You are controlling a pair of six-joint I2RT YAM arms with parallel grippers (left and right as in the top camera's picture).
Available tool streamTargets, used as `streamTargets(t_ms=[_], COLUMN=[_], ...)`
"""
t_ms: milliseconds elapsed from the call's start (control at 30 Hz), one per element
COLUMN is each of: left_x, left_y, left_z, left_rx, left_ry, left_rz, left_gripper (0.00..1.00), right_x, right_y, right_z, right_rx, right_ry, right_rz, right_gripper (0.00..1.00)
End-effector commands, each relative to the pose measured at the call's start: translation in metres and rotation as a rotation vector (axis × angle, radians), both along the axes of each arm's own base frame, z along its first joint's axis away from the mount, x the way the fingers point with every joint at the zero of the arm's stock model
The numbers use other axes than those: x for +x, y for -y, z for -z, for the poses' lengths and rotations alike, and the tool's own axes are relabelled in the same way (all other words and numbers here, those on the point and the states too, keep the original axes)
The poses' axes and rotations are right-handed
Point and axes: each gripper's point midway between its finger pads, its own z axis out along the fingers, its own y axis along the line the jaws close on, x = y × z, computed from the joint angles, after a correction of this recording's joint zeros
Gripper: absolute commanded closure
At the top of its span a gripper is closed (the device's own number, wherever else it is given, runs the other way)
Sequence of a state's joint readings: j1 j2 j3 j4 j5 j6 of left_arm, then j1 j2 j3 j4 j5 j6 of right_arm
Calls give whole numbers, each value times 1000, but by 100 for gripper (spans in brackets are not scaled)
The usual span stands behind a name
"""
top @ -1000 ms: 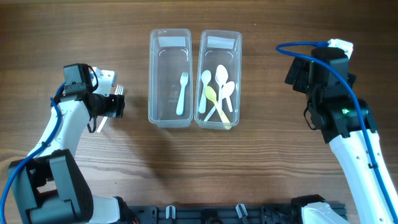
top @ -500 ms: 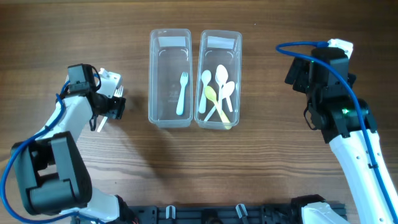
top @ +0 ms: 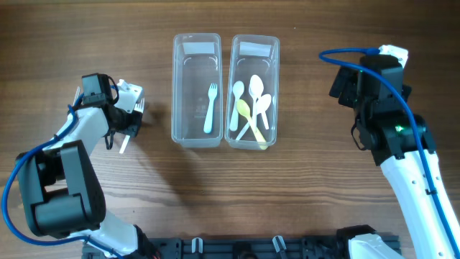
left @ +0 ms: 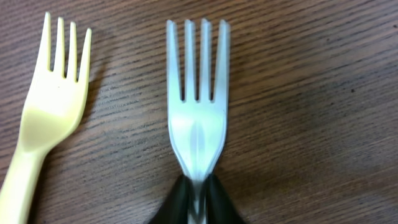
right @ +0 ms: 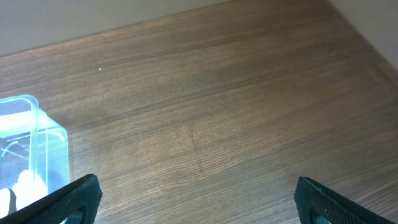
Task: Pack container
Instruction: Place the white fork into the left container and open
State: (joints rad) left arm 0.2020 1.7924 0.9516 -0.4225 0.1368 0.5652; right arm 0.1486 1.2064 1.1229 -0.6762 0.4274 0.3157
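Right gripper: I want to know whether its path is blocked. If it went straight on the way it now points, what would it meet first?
Probably only bare table. In the right wrist view, the open right gripper faces empty wood; the container sits off to the left of that line. Depth is hard to judge.

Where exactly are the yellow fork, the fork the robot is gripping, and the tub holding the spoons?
yellow fork (left: 46, 118), left wrist view, on its neck below the tines.
clear fork (left: 197, 124), left wrist view, on its neck.
spoon container (top: 274, 93), overhead view, on its right wall.
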Motion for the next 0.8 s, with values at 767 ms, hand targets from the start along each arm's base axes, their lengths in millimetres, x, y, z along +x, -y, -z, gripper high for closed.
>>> streamTargets(t_ms=[767], left_x=[36], left_y=[146], left_z=[-195], left_rx=[-268], left_ry=[461], left_rz=[-84], left_gripper=[96], right_x=[2], right_y=[3], right_z=[-7], right_rx=[-10], right_ry=[16], right_rz=[13], right_gripper=[0])
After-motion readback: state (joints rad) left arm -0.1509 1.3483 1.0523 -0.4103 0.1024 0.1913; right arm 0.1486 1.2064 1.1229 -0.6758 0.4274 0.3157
